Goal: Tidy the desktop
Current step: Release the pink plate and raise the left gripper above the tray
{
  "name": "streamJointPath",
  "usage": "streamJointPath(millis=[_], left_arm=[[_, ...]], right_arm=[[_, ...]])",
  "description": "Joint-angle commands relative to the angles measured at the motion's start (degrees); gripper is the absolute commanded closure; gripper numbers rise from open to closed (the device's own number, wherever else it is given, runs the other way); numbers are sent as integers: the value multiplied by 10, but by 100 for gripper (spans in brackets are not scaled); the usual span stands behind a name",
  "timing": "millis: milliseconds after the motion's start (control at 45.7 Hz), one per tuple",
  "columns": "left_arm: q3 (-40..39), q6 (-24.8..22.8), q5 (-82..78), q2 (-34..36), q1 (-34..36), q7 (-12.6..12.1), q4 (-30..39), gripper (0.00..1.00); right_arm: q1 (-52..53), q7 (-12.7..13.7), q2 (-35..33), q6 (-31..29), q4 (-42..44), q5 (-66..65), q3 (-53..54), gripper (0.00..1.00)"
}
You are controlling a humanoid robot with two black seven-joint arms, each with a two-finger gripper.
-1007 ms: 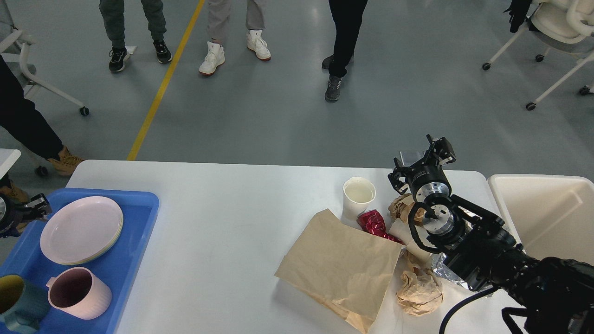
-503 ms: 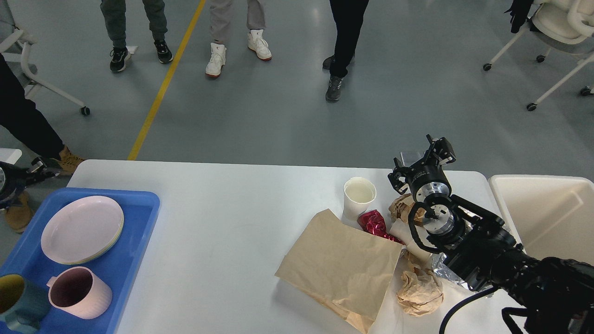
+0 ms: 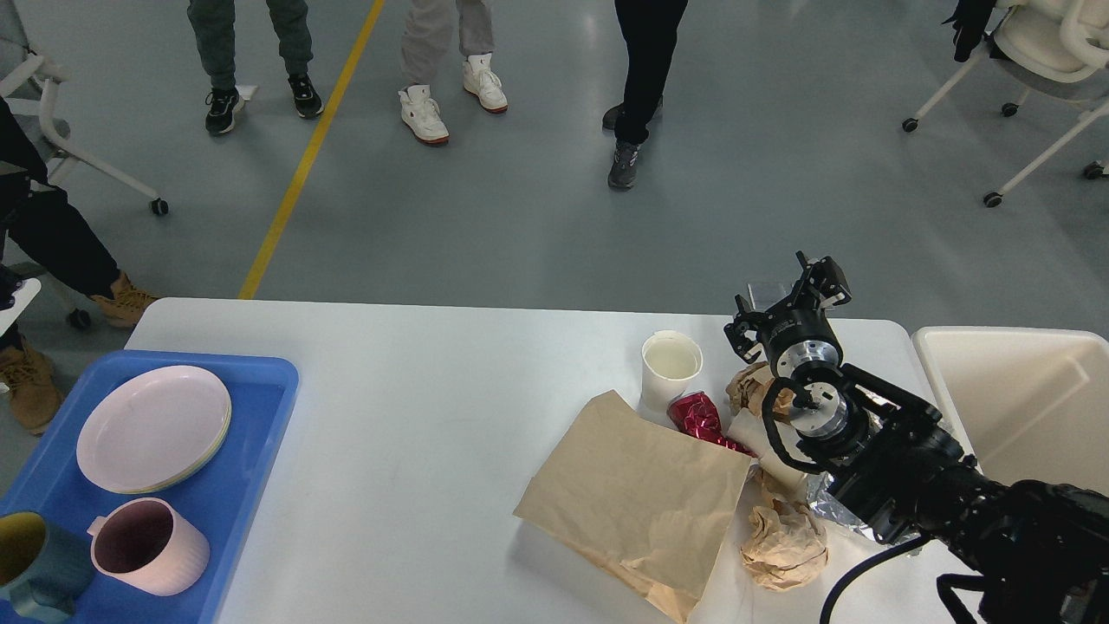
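The white desktop [image 3: 416, 416] carries a litter pile at its right: an upright white paper cup [image 3: 670, 364], a red foil wrapper [image 3: 697, 416], a flat brown paper bag [image 3: 637, 498], a crumpled brown paper ball [image 3: 780, 542], another crumpled paper [image 3: 747, 387] and a paper cup lying on its side [image 3: 762, 442]. My right gripper [image 3: 784, 299] hovers over the far edge, behind the pile, fingers spread and empty. My right arm hides part of the pile. My left gripper is just in view at the left edge.
A blue tray [image 3: 234, 494] at the left holds stacked pink plates [image 3: 152, 429], a pink mug [image 3: 147, 546] and a teal mug [image 3: 35, 563]. A cream bin [image 3: 1022, 407] stands at the right. Crumpled foil [image 3: 823, 507] lies under my arm. People stand beyond the table.
My left gripper rose along the left edge and is still partly in view. The right arm and the litter have not moved. The people's feet shifted slightly.
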State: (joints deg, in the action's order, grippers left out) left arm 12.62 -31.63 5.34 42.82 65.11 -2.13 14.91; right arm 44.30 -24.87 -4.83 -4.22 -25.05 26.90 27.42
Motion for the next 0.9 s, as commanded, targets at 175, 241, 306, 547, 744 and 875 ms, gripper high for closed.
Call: streamJointPath(millis=[175,241,306,547,744,875], left_arm=[[-245,1,1,-139,-49,-1,-57,4],[-301,0,0,-163,-70,-1,-63,4],[-347,1,0,-186,-88,1,-64,4],[-371,-8,-1,-223,-145,113,-60,4],[-371,-9,-2,-244,-157,282,-59,4],[-371,-9,-3,-269,-161,382,-60,4]], right_arm=[[0,0,0,0,0,0,0,0],[-1,0,0,0,0,0,0,0],[0,0,0,0,0,0,0,0],[0,0,0,0,0,0,0,0],[0,0,0,0,0,0,0,0],[-1,0,0,0,0,0,0,0]])
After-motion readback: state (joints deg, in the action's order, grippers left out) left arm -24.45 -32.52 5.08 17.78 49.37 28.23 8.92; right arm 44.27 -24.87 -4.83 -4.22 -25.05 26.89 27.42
